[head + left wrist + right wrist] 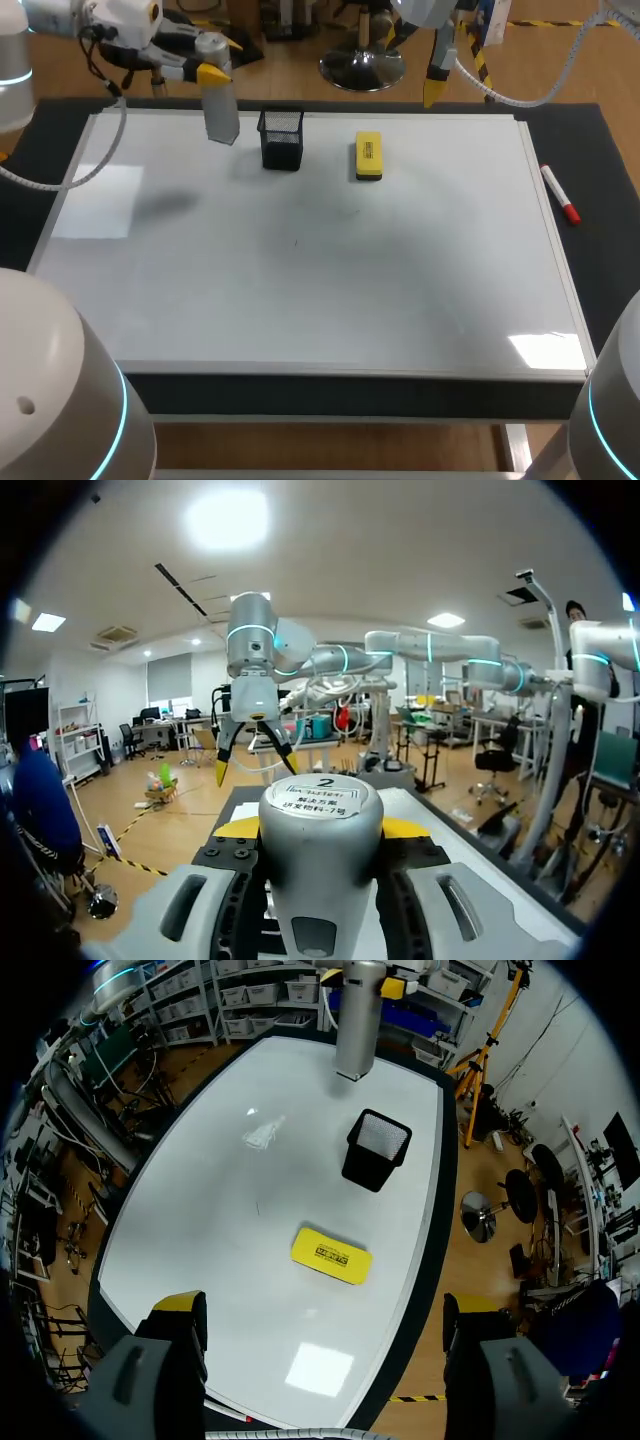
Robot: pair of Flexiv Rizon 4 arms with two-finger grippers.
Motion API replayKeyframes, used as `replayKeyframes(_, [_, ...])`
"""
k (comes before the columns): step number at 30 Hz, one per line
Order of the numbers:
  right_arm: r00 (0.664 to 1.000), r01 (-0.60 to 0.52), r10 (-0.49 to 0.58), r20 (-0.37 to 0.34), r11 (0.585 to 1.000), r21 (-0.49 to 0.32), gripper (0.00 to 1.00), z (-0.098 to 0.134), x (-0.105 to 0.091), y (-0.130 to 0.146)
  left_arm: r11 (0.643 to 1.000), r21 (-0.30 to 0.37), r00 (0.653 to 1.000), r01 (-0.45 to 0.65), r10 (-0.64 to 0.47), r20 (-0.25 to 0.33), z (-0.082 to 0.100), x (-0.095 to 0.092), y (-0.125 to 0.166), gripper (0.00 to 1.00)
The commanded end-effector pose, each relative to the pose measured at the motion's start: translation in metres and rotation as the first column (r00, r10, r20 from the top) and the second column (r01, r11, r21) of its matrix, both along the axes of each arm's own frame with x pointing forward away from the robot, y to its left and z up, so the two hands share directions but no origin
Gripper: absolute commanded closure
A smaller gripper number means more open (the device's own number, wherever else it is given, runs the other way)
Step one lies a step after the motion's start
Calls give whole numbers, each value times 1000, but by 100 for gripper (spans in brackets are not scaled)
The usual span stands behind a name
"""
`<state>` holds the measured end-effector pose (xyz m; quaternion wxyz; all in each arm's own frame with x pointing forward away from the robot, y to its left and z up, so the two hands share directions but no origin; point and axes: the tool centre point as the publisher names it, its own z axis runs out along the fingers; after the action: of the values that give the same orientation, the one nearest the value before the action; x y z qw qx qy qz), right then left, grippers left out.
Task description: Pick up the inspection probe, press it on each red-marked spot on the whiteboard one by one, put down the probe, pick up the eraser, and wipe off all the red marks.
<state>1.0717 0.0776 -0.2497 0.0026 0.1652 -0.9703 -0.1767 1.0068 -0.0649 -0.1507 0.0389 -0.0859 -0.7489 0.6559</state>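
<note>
The left gripper [320,827] is clamped on the smooth grey metal cylinder of the inspection probe [221,108]. The probe stands roughly upright over the far left part of the glossy white whiteboard [300,280], near the black wire-mesh pen cup [281,138]. The right gripper [322,1305] hangs above the board, fingers wide apart and holding nothing. The flat yellow rectangular eraser [331,1255] lies on the board below it, beside the cup. A white marker pen with a red cap [560,194] lies just past the board's right edge.
</note>
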Motion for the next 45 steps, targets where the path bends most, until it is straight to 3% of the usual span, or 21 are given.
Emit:
replayKeyframes(1, [1000,-2,2,-4,1000,-5,0,1,1,0,1000,6,1000,-9,9,5,7,6,-10,100])
replayKeyframes(11, [1000,-2,2,-4,1000,-5,0,1,1,0,999,-34,1000,-16,15,-17,12,29,-38,100])
replayKeyframes(22, [1000,-2,2,-4,1000,-5,0,1,1,0,998,-56,998,-41,38,-57,5,46,-62,100])
replayKeyframes(34, [1000,-2,2,-4,1000,-5,0,1,1,0,994,-76,993,-81,74,-90,-8,59,-73,100])
replayKeyframes(45, [1000,-2,2,-4,1000,-5,0,1,1,0,993,-70,993,-92,86,-84,-18,72,-78,100])
